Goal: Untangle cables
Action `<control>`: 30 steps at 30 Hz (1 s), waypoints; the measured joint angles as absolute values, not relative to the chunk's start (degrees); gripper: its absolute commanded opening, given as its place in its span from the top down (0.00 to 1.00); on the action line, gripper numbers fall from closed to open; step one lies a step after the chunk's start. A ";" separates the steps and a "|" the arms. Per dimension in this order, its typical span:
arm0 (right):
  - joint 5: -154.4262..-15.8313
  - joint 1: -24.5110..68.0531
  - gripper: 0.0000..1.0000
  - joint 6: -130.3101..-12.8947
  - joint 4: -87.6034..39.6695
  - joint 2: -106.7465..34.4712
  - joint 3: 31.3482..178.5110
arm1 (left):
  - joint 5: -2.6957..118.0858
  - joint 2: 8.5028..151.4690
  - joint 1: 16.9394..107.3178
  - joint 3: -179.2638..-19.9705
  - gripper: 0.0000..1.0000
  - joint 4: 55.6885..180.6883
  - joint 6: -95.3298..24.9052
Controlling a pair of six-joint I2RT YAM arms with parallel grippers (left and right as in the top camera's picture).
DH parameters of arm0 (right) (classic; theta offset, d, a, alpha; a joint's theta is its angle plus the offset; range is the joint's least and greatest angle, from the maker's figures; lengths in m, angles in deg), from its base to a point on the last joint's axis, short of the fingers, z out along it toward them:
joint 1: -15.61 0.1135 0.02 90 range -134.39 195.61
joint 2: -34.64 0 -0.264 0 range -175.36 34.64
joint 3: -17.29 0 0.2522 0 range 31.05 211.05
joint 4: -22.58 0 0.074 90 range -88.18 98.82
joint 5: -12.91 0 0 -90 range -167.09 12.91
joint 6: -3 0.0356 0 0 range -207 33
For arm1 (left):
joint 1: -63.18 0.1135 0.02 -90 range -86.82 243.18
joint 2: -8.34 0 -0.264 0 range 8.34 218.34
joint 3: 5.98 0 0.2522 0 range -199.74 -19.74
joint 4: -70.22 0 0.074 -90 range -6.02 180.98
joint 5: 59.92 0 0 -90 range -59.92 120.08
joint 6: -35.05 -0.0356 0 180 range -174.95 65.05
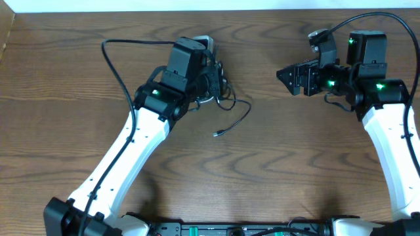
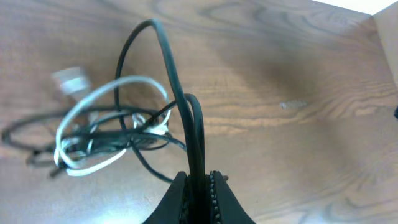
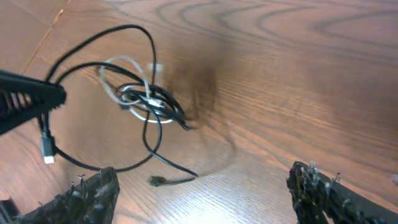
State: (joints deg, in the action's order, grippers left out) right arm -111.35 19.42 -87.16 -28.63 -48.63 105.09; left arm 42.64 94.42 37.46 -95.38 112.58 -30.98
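Black cable [image 2: 166, 62] pinched, tangle at upper centre of the overhead view.
I see my left gripper [image 2: 200, 183] clamped on its raised loop, the white cable [image 2: 140, 79] knotted with it above the wooden table [image 2: 298, 143], and my right gripper [image 1: 292, 77] spread wide.
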 measured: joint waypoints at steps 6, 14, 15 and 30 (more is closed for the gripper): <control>-110.93 22.09 0.19 -86.51 -28.66 -48.63 105.09 | 47.88 94.90 37.46 -95.36 0.93 113.54 -29.47; -106.54 25.69 0.18 -84.50 -28.50 -48.65 105.09 | 58.98 94.90 40.20 -95.36 0.93 111.47 -25.54; -106.17 26.20 0.18 -84.37 -28.39 -48.72 105.09 | 61.17 94.90 41.31 -95.36 0.93 110.57 -24.71; -107.00 30.90 0.30 -80.78 -25.18 -58.95 105.16 | 78.11 94.90 48.83 -95.33 0.93 106.03 -19.14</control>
State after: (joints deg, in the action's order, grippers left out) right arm -107.00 30.90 -80.78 -25.18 -58.95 105.16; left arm 78.11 94.90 48.83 -95.33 106.03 -19.14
